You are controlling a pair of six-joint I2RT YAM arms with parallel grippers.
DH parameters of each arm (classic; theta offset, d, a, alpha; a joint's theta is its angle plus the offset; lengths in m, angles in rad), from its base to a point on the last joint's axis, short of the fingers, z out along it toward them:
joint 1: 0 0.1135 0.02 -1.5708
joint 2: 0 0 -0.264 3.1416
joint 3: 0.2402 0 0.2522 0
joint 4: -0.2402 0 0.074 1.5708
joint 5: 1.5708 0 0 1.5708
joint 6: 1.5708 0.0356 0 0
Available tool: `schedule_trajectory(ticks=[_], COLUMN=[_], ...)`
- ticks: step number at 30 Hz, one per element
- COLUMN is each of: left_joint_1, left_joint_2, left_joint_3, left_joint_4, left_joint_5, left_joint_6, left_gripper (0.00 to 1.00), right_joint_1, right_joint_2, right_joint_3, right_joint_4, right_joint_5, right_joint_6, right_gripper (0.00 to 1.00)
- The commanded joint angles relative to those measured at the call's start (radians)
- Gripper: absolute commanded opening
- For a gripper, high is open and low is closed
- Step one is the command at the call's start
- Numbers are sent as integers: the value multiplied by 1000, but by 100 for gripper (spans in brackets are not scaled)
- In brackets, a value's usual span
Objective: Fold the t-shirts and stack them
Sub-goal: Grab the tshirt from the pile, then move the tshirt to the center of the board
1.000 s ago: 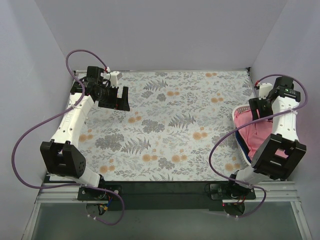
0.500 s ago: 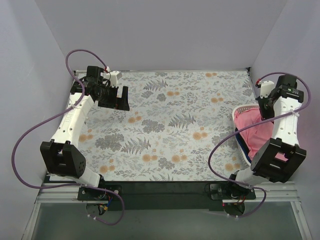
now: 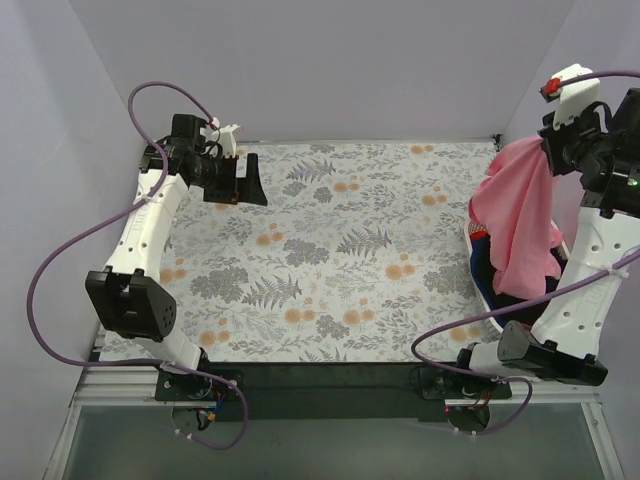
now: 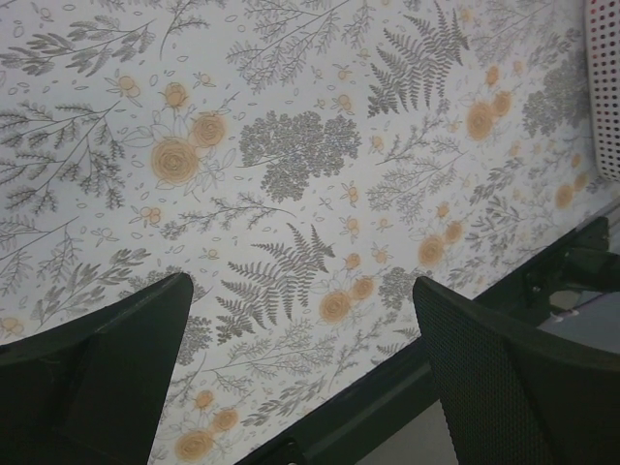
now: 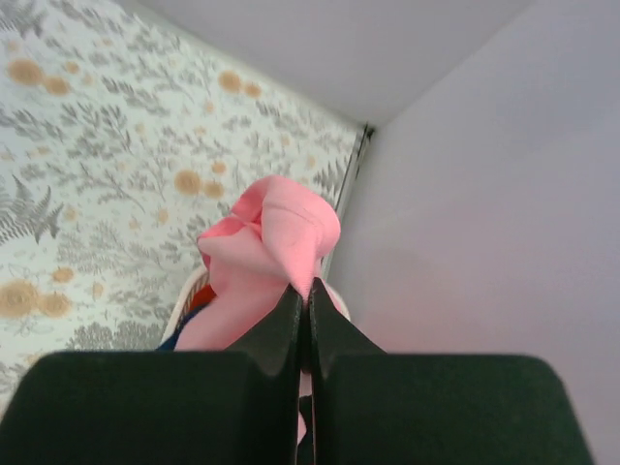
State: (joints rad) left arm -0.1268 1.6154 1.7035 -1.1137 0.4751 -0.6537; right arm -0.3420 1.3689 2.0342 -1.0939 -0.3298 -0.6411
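A salmon-pink t-shirt [image 3: 520,225] hangs in a long drape above the white laundry basket [image 3: 486,312] at the table's right edge. My right gripper [image 3: 548,135] is raised high and shut on the shirt's top fold. In the right wrist view its fingertips [image 5: 305,286] pinch a bunched peak of the pink t-shirt [image 5: 271,232]. Dark blue cloth [image 3: 481,268] and a bit of red cloth [image 5: 199,298] show inside the basket under the shirt. My left gripper [image 3: 240,188] hovers open over the far left of the table, its jaws wide apart [image 4: 300,283] with nothing between them.
The grey-and-orange floral tablecloth [image 3: 340,250] covers the table. Purple walls close in the back and both sides. The basket's mesh wall [image 4: 605,87] shows at the right edge of the left wrist view. A dark rail [image 3: 330,385] runs along the near edge.
My right gripper shut on the pink t-shirt in the basket and rose high, pulling the shirt up out of it. The left arm shifted slightly toward the back.
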Motion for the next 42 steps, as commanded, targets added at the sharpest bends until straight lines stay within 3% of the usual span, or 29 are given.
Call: schedule_trajectory(ticks=[1, 6, 9, 13, 19, 25, 29, 35, 41, 42], left_joint_1=[42, 124, 249, 291, 306, 320, 325, 325, 325, 323], left_joint_2=[9, 23, 14, -20, -74, -84, -95, -124, -150, -155], left_joint_3=[77, 96, 85, 67, 28, 22, 25, -5, -145, -168], left_joint_4=[-46, -43, -25, 21, 60, 95, 98, 80, 57, 54], left_joint_5=[121, 218, 284, 300, 304, 310, 307, 309, 315, 298], left_joint_6=[-53, -70, -90, -100, -115, -147, -139, -51, 86, 129], left_gripper=[98, 98, 98, 98, 98, 98, 98, 98, 98, 98], right_joint_1=[29, 124, 237, 340, 556, 791, 877, 887, 864, 864], right_joint_2=[22, 4, -16, -8, 71, 116, 119, 23, -166, -186], right_joint_3=[150, 204, 182, 162, 218, 164, 20, -276, -788, -843], right_joint_4=[29, 239, 410, 616, 796, 888, 953, 1059, 1065, 1056], right_joint_5=[-181, -328, -350, -367, -316, -174, -101, 33, 247, 264], right_joint_6=[10, 121, 205, 334, 446, 376, 345, 385, 348, 339], right_gripper=[1, 1, 1, 1, 1, 1, 1, 1, 1, 12])
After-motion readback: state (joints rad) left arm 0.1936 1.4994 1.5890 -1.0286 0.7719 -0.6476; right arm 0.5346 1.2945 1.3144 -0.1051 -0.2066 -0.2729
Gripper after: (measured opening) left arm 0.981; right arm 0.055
